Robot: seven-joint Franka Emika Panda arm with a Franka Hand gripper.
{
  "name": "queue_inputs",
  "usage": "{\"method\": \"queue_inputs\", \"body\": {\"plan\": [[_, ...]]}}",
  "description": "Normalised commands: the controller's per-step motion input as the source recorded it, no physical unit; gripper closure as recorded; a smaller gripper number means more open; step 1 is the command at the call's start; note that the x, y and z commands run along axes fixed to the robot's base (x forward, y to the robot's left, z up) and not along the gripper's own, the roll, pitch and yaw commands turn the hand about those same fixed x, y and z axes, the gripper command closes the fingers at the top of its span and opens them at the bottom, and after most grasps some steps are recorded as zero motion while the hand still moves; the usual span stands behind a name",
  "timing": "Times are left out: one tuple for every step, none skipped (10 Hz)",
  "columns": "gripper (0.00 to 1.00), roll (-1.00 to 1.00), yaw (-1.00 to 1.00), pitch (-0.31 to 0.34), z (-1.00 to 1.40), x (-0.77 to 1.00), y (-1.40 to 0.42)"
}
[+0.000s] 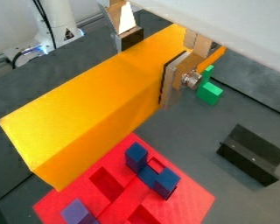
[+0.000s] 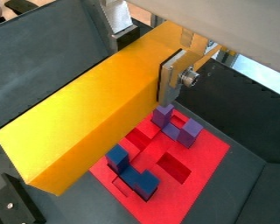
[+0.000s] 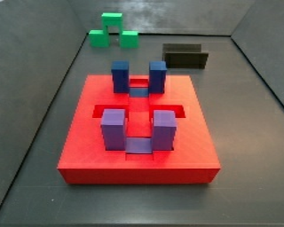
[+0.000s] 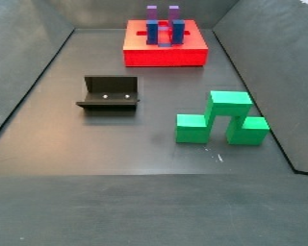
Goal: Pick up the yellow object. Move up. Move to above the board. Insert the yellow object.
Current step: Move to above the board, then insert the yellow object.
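The gripper (image 1: 149, 61) is shut on the yellow object (image 1: 95, 114), a long yellow-orange bar held across its width between the silver fingers (image 1: 171, 83). Both wrist views show this grip (image 2: 145, 59), with the bar (image 2: 95, 114) lifted above the floor. The red board (image 1: 116, 168) with blue posts (image 1: 140, 157) and purple posts (image 1: 74, 212) lies below the bar's free end. It also shows in a wrist view (image 2: 206, 153) and in both side views (image 3: 138, 164) (image 4: 164, 58). Neither side view shows the gripper or the bar.
Green blocks (image 4: 221, 120) stand on the floor away from the board, also in a side view (image 3: 113, 31) and a wrist view (image 1: 209, 90). The dark fixture (image 4: 108, 93) stands beside them. Dark walls ring the floor.
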Motion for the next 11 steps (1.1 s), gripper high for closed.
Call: {"method": "queue_inputs", "body": {"plan": [[1.0,0.01,0.01,0.106,0.06,0.04,-0.18],[1.0,-0.01,0.0,0.0,0.0,-0.01,0.01],[1.0,0.0,-0.09,0.074,-0.14,0.21,0.0],[1.0,0.0,-0.17,0.026,-0.69,0.31,-0.15],[1.0,0.0,-0.09,0.0,-1.0,0.34,-0.34],[1.0,0.01,0.0,0.0,-1.0,0.18,-0.35],[1.0,0.12,0.02,0.0,-1.0,0.06,-0.29],[1.0,0.2,0.14,0.0,-0.95,0.0,-0.21],[1.0,0.21,0.16,-0.001,-0.93,0.0,-0.2],[1.0,0.16,0.13,-0.039,-1.0,0.0,-0.21],[1.0,0.05,0.04,-0.079,-1.0,0.04,-0.05]]}}
